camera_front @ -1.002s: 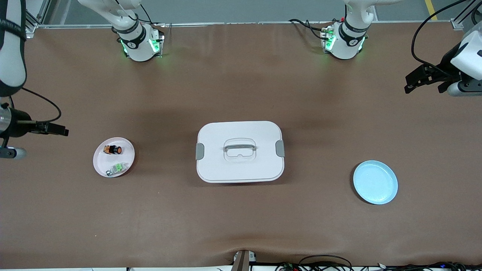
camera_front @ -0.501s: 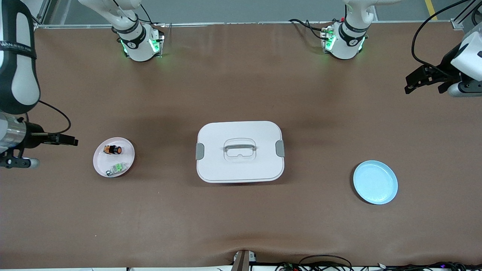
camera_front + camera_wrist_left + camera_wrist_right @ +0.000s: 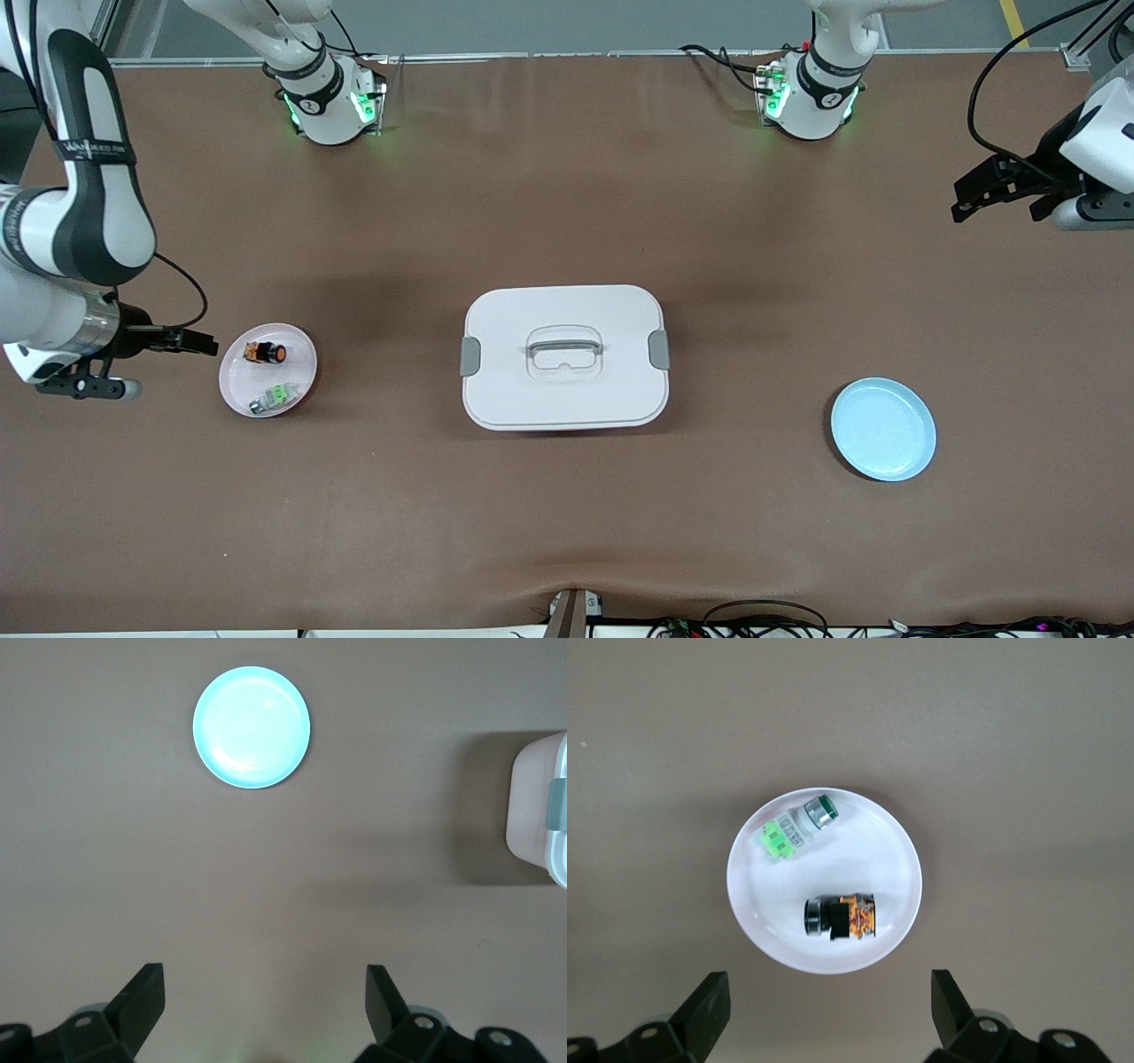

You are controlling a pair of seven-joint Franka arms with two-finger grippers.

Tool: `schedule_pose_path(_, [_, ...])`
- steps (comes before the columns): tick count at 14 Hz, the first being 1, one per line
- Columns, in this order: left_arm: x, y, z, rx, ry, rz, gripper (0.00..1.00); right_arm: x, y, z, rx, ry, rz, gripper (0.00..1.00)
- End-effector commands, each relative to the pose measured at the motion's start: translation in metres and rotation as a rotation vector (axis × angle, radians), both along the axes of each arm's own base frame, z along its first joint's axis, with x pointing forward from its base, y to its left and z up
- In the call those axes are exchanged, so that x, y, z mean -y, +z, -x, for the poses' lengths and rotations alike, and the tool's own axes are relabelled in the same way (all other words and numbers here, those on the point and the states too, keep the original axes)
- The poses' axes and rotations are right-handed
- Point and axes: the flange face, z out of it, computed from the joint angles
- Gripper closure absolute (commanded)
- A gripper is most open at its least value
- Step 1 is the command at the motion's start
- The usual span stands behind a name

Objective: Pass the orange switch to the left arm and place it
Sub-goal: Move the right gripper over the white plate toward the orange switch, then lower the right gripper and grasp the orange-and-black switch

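Your orange switch [image 3: 266, 353] lies on its side in the pink plate [image 3: 237, 390], beside the green switch [image 3: 274, 396], toward the right arm's end of the table [image 3: 567, 532]. The right gripper [image 3: 197, 340], fingers spread, hovers just off the plate's rim. Bare table separates plate from box [image 3: 564, 399]. Only the right wrist view shows the orange switch's printed markings [image 3: 859, 915]. The left gripper [image 3: 974, 192], fingers spread, waits well apart, above the table edge, blue plate [image 3: 252, 727] in its wrist view.

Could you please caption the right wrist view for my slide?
Open right gripper above a pink plate holding the orange switch and a green switch.
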Motion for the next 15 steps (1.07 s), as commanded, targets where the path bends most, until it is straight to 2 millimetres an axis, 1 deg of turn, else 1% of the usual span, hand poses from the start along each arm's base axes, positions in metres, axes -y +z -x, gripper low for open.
schedule_pose_path(1, [-0.002, 0.004, -0.002, -0.005, -0.011, 0.000, 0.00, -0.002, -0.036, 0.016, 0.010, -0.011, -0.008, 0.00])
schedule_pose_path(3, [-0.001, 0.004, -0.002, -0.005, -0.013, 0.000, 0.00, -0.003, -0.057, 0.021, 0.005, -0.012, -0.006, 0.00])
schedule_pose_path(4, [0.000, 0.004, -0.002, -0.005, -0.014, 0.000, 0.00, -0.003, -0.064, 0.022, -0.006, -0.014, -0.006, 0.00])
schedule_pose_path(6, [0.000, 0.007, -0.003, 0.002, -0.014, 0.000, 0.00, -0.003, -0.077, 0.023, -0.025, -0.013, -0.008, 0.00])
schedule_pose_path(8, [0.000, 0.007, -0.003, 0.002, -0.014, 0.000, 0.00, -0.003, -0.090, 0.024, -0.030, -0.013, -0.007, 0.00])
schedule_pose_path(10, [0.000, 0.007, -0.003, 0.002, -0.014, 0.000, 0.00, -0.005, -0.098, 0.027, -0.023, -0.012, -0.004, 0.00])
schedule_pose_path(15, [0.000, 0.007, -0.003, 0.002, -0.014, 0.000, 0.00, -0.006, -0.131, 0.032, -0.023, -0.033, -0.013, 0.00])
